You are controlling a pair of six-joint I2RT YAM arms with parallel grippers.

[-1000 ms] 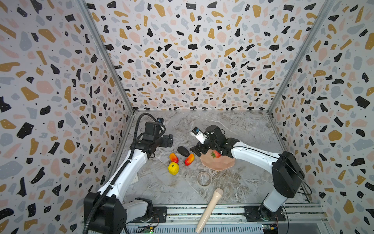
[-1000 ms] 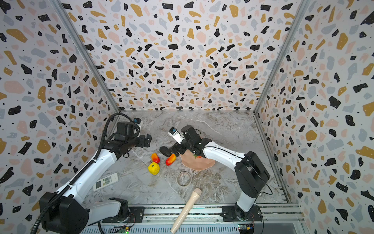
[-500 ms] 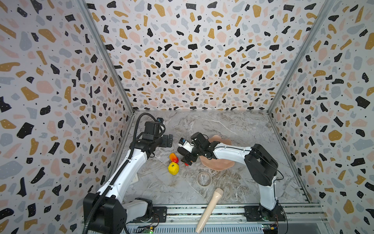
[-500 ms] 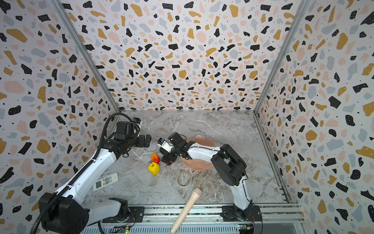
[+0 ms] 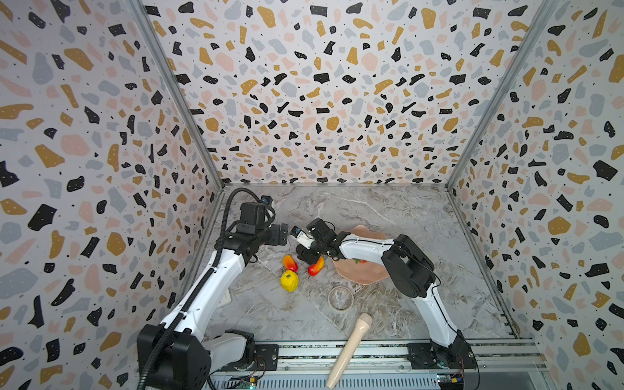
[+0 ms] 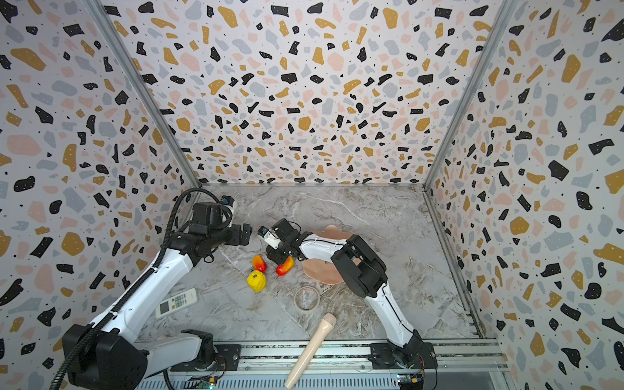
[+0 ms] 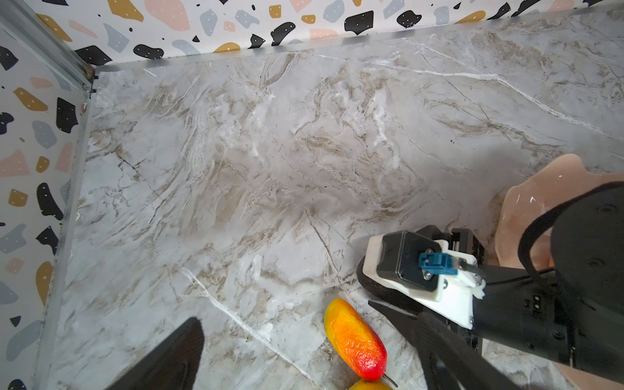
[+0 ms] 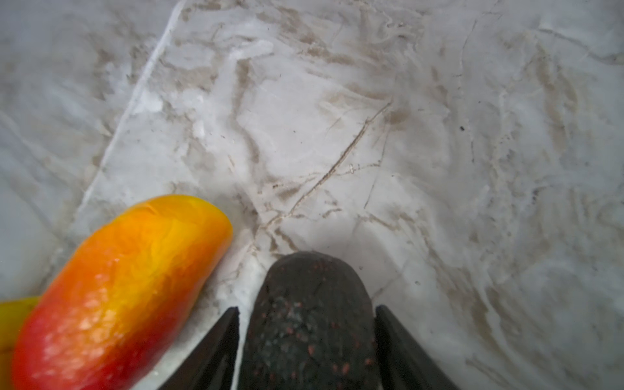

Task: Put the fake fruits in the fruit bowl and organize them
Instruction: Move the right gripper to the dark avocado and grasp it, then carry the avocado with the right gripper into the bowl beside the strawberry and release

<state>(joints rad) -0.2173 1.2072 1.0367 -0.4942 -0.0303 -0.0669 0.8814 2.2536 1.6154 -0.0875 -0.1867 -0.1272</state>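
Front: stick [image 5: 351, 351], then glass ring [image 5: 340, 298]. Lemon [image 5: 289, 280] on table, mango [image 5: 290, 262] just behind it, second mango [image 5: 316, 266] near. Right gripper [image 8: 306, 310] clamped on avocado [image 8: 309, 337], fingers against both sides, just behind the mangoes. Strawberry [image 5: 359, 260] in bowl [image 5: 358, 275], half hidden by arm. Left gripper [image 7: 283, 314] wide open, empty.

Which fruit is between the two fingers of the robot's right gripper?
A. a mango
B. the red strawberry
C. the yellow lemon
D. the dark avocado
D: in the right wrist view the dark avocado sits right between the black fingers of the right gripper, while a mango lies outside them, off to one side.
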